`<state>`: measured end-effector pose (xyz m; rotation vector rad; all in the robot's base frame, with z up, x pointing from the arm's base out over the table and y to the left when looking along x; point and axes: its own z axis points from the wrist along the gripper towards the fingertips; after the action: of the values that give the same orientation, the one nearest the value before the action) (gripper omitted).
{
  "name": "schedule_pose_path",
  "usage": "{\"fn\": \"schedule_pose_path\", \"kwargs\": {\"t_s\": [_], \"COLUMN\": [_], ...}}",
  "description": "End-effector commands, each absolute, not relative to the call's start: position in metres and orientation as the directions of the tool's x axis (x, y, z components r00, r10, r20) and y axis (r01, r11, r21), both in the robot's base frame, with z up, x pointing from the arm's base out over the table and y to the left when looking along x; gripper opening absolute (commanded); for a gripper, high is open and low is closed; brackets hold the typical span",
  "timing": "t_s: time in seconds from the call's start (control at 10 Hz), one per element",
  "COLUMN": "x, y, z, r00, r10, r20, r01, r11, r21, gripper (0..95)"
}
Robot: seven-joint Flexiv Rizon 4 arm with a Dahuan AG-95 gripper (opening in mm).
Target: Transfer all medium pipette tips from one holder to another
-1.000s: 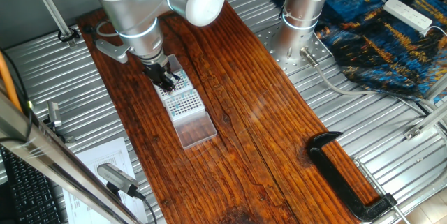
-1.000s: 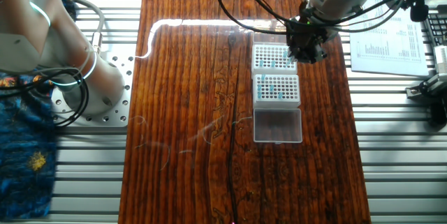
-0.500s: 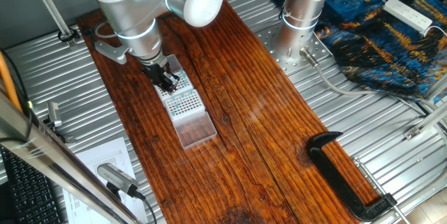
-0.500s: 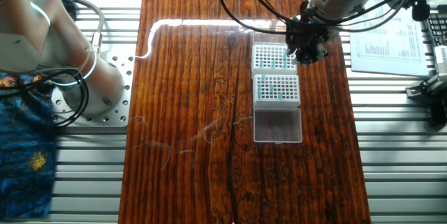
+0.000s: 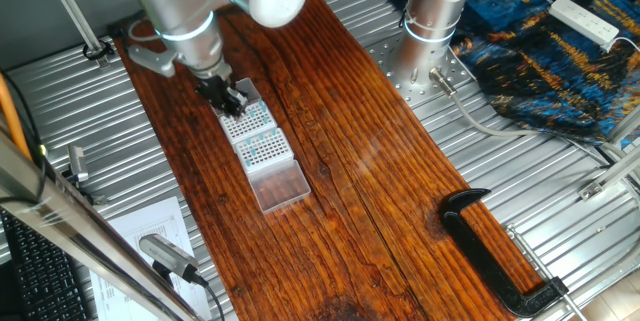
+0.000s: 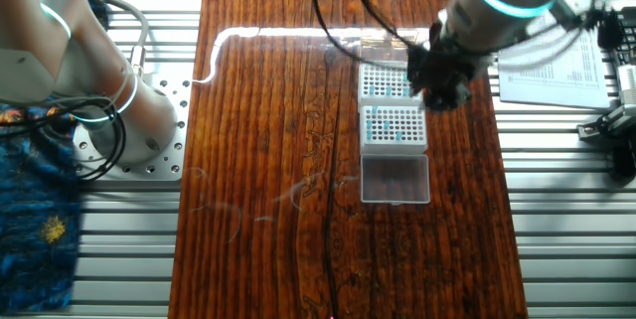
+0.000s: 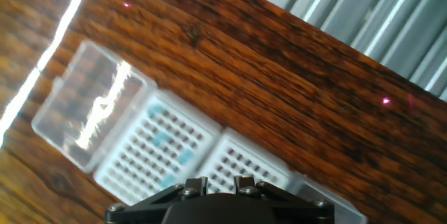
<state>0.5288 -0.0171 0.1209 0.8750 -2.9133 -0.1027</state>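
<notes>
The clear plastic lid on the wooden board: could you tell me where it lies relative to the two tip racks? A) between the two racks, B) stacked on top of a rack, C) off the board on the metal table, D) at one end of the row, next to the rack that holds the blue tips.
D: the clear plastic lid lies at the end of the row, beside the rack with blue tips, with the other rack beyond that one.
</notes>
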Motion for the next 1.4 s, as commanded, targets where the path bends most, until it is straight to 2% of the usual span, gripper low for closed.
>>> {"fn": "schedule_pose_path", "kwargs": {"t_s": [0.1,0.8,1.4], "x": [0.523,0.518,0.511], "y": [-0.028,-0.044,-0.043], "z": [0.117,0.085,0.079], "r00": [-0.833,-0.866,-0.868], "r10": [-0.547,-0.496,-0.492], "r20": [0.080,0.064,0.067], "r01": [-0.542,-0.493,-0.489], "r11": [0.837,0.868,0.870], "r21": [0.081,0.061,0.059], "gripper": [19.0,19.0,19.0]}}
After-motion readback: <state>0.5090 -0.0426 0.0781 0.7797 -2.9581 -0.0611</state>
